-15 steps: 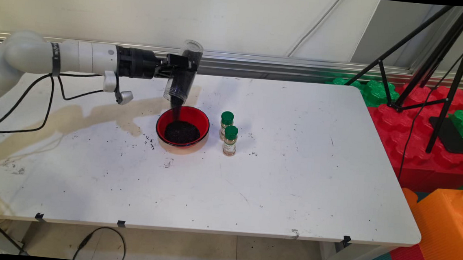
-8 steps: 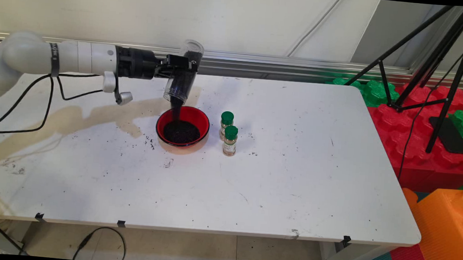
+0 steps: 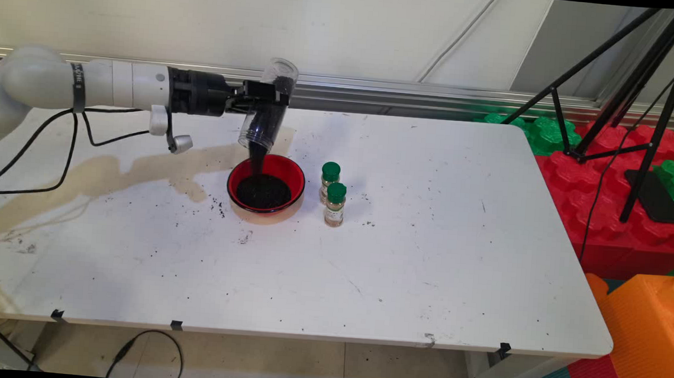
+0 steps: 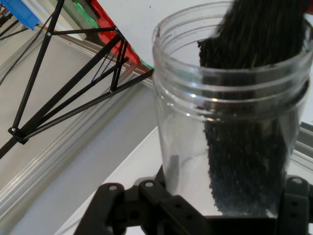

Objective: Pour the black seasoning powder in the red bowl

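Since 1 s ago the arm has barely shifted; the heap of black grains in the red bowl has grown wider, and the dark fill inside the jar sits lower.

The pincer (image 3: 269, 98) is clamped on a clear plastic screw-top jar (image 3: 267, 107), lid off, tipped mouth-down w/ its base up and away from the table. A thin stream of fine black grains (image 3: 256, 161) runs from the jar's mouth straight down into the shallow red round bowl (image 3: 266, 184) directly below the pincer.

Main view only: the bowl, the pile in it, the stream's landing, and two small glass spice bottles w/ green caps (image 3: 332, 194) standing upright just beside the bowl on the side away from the arm, touching or nearly so. Also the white table (image 3: 426, 266), speckled w/ stray grains, and the arm's tan shadow.

Hand view only: the jar's threaded neck (image 4: 230, 73) up close, grains sliding along one inner wall toward the mouth, rest of the wall clear; black linkage (image 4: 161, 205) hugs the jar's lower body. A black tripod (image 4: 63, 93) shows beyond.

Arm pose: forearm approx. level, reaching in from the left above the table's far part, wrist rolled so the jar tilts steeply; black cables droop below it.
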### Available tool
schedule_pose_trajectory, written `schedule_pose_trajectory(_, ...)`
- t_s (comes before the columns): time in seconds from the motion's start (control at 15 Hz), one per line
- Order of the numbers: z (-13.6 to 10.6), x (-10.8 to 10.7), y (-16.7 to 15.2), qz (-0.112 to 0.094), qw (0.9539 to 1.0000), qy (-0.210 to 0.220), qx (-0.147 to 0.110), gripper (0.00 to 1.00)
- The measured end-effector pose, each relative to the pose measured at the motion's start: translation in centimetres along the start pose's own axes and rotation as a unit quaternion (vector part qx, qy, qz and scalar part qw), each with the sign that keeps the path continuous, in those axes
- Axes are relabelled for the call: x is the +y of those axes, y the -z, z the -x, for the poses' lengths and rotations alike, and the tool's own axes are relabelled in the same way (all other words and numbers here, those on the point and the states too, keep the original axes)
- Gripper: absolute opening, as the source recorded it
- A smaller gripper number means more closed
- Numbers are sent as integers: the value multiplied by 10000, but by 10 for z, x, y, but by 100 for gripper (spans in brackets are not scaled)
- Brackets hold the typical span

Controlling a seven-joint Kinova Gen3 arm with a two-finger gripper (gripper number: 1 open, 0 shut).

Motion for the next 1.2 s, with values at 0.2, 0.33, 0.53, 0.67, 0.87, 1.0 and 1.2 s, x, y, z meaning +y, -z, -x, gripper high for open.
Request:
schedule_pose_trajectory(0.2,-1,-1,0,-13,10000,-20,3,0)
schedule_pose_trajectory(0.33,-1,-3,0,-23,10000,-32,5,0)
schedule_pose_trajectory(0.53,-2,-4,0,-33,10000,-53,8,0)
schedule_pose_trajectory(0.67,-3,-5,0,-39,10000,-67,10,0)
schedule_pose_trajectory(0.87,-3,-7,-1,-51,9999,-104,10,0)
schedule_pose_trajectory(1.0,-3,-8,-1,-57,9999,-152,6,0)
schedule_pose_trajectory(1.2,-3,-8,-2,-59,9997,-227,-7,0)
